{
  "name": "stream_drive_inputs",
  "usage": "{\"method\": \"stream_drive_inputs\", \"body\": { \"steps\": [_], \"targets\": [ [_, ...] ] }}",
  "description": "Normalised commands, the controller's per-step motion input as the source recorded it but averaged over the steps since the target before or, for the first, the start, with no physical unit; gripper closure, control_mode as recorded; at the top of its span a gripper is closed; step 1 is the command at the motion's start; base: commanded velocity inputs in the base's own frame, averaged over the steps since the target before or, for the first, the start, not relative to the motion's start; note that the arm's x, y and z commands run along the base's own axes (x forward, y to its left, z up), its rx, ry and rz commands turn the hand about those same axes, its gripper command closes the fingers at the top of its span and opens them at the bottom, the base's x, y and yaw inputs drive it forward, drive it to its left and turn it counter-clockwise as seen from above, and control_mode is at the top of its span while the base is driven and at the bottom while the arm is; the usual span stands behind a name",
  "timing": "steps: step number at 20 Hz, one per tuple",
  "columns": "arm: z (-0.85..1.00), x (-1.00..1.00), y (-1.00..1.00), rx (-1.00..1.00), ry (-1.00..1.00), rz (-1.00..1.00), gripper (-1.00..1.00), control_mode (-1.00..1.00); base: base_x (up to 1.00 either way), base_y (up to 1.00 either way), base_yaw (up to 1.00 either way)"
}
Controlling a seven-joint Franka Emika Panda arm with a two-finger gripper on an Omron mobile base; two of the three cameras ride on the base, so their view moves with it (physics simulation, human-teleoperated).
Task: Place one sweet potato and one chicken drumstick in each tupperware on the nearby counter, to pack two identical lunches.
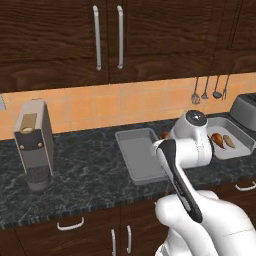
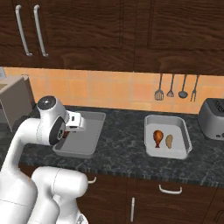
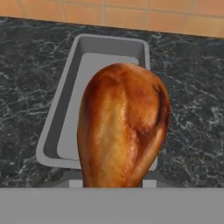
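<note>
Two tupperwares on counter [image 1: 75,180]. Left base view: arm covers the jaws; empty tupperware [image 1: 137,155] beside wrist, other tupperware [image 1: 235,142] holds a drumstick and sweet potato. Right base view: gripper [image 2: 66,133] over empty tupperware's near left edge. Hand view: chicken drumstick [image 3: 122,127] clamped between the jaws, rising straight ahead of them, empty tupperware beyond.

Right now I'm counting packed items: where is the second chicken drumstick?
In the hand view the drumstick sits in the tool, over the empty left tupperware on the counter.

Two tupperwares [image 2: 78,135], two drumsticks [image 3: 122,127]
</note>
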Motion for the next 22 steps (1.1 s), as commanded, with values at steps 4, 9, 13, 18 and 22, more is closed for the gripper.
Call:
{"method": "stream_drive_inputs", "body": {
  "steps": [4, 9, 13, 18, 22],
  "targets": [
    [-0.7, 0.64, 0.6, -0.01, 0.17, 0.0, 1.0, -1.0, 0.0, 0.0, 0.0],
    [-0.5, 0.49, 0.51, 0.0, 0.14, 0.0, 1.0, -1.0, 0.0, 0.0, 0.0],
    [-0.3, 0.46, 0.29, 0.0, 0.08, 0.0, 1.0, -1.0, 0.0, 0.0, 0.0],
    [-0.08, 0.42, -0.01, 0.0, 0.0, 0.0, 1.0, -1.0, 0.0, 0.0, 0.0],
    [-0.3, 0.34, 0.0, 0.0, -0.01, 0.0, 1.0, -1.0, 0.0, 0.0, 0.0]
  ]
}}
